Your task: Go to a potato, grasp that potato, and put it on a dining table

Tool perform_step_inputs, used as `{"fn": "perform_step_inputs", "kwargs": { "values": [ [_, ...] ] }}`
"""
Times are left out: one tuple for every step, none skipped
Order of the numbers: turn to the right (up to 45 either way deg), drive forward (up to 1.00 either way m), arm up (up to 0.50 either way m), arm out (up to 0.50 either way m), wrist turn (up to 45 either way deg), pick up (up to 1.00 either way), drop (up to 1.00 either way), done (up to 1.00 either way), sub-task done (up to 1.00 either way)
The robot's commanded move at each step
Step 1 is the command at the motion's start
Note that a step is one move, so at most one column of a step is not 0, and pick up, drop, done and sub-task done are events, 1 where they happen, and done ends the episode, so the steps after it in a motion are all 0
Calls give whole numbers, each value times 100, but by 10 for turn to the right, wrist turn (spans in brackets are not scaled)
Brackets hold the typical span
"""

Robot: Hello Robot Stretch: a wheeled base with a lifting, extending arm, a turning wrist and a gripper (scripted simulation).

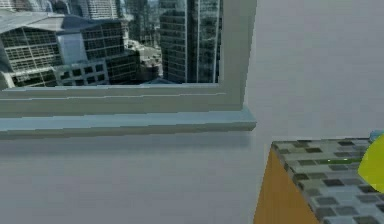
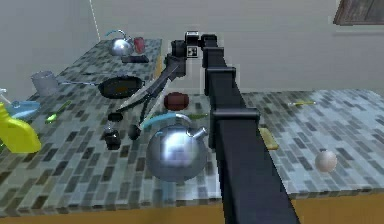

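Note:
On the mosaic-tiled counter (image 2: 300, 125) lies a small pale tan roundish lump (image 2: 327, 160), possibly the potato, near the arm side view's right. The dark arm (image 2: 238, 140) rises from the bottom edge and reaches across the counter. At its far end, the gripper (image 2: 158, 84) points down-left with its thin fingers over a black pan (image 2: 120, 87) and left of a dark red lump (image 2: 178, 100). I cannot tell whether it holds anything. The tan lump sits well to the right of the arm, apart from the gripper.
A big silver kettle (image 2: 178, 150) stands left of the arm, with one small dark shaker (image 2: 113, 135) beside it. A yellow bottle (image 2: 17, 130), grey mug (image 2: 45, 82) and second kettle (image 2: 120, 43) crowd the left. Ahead are a wall, a window (image 1: 110, 45) and the counter corner (image 1: 325, 175).

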Motion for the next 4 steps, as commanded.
{"fn": "perform_step_inputs", "kwargs": {
  "values": [
    [0, 0, 0, 0, 450, 0, 0, 0, 0],
    [0, 0, 0, 0, 450, 0, 0, 0, 0],
    [0, 0, 0, 0, 270, 0, 0, 0, 0],
    [0, 0, -12, 0, 0, 0, 0, 0, 0]
  ]
}}
